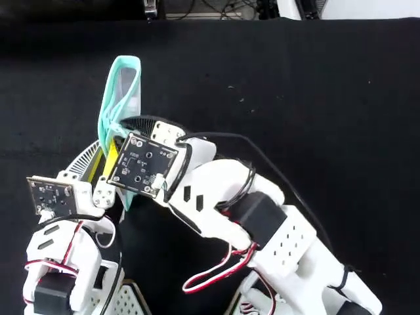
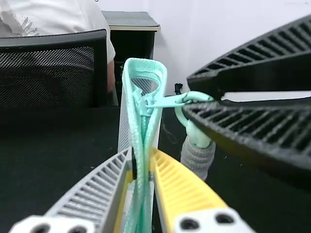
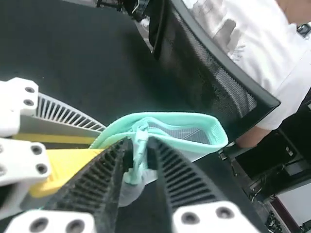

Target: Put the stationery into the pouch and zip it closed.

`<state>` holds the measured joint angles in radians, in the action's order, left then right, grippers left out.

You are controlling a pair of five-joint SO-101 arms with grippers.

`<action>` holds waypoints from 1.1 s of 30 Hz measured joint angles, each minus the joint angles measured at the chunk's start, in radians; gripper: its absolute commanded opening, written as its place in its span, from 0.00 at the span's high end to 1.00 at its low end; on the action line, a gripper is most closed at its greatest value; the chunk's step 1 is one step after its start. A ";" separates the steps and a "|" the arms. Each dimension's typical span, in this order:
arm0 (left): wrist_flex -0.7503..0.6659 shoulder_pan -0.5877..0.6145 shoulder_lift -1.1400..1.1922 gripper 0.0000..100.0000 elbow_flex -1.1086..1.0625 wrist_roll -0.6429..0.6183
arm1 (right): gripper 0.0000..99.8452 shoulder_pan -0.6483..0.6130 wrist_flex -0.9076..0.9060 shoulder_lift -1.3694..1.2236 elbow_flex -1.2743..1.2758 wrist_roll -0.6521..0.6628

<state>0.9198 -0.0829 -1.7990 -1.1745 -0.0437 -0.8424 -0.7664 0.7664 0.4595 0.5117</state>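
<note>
A teal mesh pouch (image 1: 122, 88) stands on edge above the black table. My left gripper (image 2: 142, 162), with one grey finger (image 2: 97, 194) and one yellow finger (image 2: 182, 194), is shut on the pouch's (image 2: 144, 82) lower seam. In the high view this gripper (image 1: 100, 161) sits just below the pouch. My right gripper (image 3: 138, 145), with black ribbed fingers (image 3: 92, 189), is shut on the teal zipper pull (image 3: 140, 138) at the pouch's (image 3: 182, 121) end. The left wrist view shows the same pull (image 2: 170, 101) pinched by the right gripper (image 2: 197, 99), with a grey ribbed piece (image 2: 197, 158) hanging under it.
Black cloth covers the table (image 1: 295, 98), with open room to the right and at the back. A mesh chair back (image 3: 209, 82) and a person in a white shirt (image 3: 252, 39) are behind the table. Cables (image 1: 216, 10) lie at the far edge.
</note>
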 measured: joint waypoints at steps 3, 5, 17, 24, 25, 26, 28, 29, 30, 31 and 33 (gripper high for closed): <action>0.000 0.000 0.000 0.97 0.000 0.000 | 0.99 0.000 0.003 -0.008 0.000 -0.002; 0.000 0.000 0.000 0.97 -0.002 0.000 | 0.99 0.000 0.006 -0.020 0.000 -0.002; 0.008 0.000 0.000 0.97 -0.002 0.000 | 0.97 0.000 0.006 -0.032 -0.002 -0.003; 0.015 0.000 0.000 0.97 -0.002 0.000 | 0.90 0.000 0.006 -0.049 0.002 -0.003; 0.017 0.000 0.000 0.97 0.000 0.000 | 0.90 0.000 0.006 -0.048 0.000 -0.003; 0.017 0.000 0.000 0.97 0.000 0.000 | 0.90 0.000 0.006 -0.048 0.000 -0.003; 0.017 0.000 0.000 0.97 0.000 0.000 | 0.90 0.002 0.006 -0.049 0.000 -0.002; 0.017 0.000 0.000 0.97 0.000 0.000 | 0.90 0.008 0.006 -0.049 0.000 -0.002; 0.017 0.000 0.000 0.97 0.000 0.000 | 0.90 0.017 0.006 -0.049 0.000 -0.002; 0.017 0.000 0.000 0.97 0.000 0.000 | 0.90 0.025 0.006 -0.049 0.000 -0.002; 0.017 0.000 0.000 0.97 0.000 0.000 | 0.92 0.031 0.006 -0.063 0.000 -0.002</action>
<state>0.9367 -0.0829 -1.7990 -1.1745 -0.0437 -0.8117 -0.7603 0.7035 0.4595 0.5102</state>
